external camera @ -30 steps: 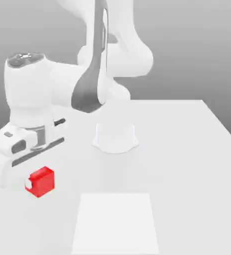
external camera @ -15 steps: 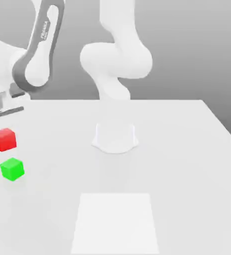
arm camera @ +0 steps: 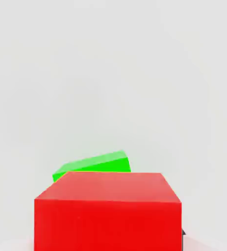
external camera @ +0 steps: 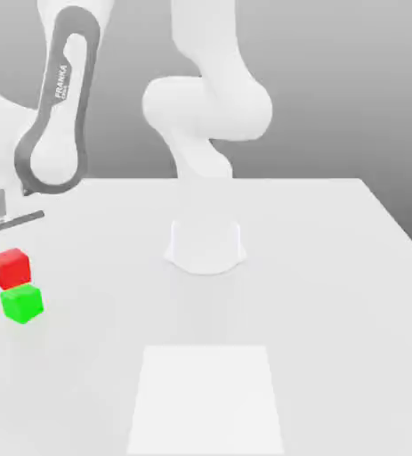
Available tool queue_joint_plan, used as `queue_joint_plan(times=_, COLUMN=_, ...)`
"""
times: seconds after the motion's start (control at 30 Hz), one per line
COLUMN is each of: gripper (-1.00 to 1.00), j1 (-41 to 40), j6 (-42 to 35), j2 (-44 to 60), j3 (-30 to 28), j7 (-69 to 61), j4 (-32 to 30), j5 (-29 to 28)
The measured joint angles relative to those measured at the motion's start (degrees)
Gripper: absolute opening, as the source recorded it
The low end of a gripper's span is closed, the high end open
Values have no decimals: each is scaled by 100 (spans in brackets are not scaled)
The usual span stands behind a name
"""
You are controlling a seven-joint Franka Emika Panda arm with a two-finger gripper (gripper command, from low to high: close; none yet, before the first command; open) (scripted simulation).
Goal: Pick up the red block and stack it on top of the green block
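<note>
The red block (external camera: 12, 269) has come lower, towards the green block (external camera: 22, 304), at the exterior view's left. The gripper (arm camera: 108, 239) is closed on it, 1 finger each side, probably for stacking; contact between the 2 blocks I cannot tell.

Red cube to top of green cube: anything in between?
Nothing visible in the way: the small bright red cube appears right above the small bright green cube, with no other object between them.
</note>
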Motion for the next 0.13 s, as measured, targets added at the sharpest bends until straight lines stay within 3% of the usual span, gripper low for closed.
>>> queue_joint_plan(times=0.1, gripper=-100, j1=-144, j6=132, j2=254, j3=245, j7=-294, j4=17, j5=398)
queue_joint_plan(times=0.13, gripper=100, j1=-174, j6=162, j2=314, j3=299, j7=-360, j4=21, j5=487)
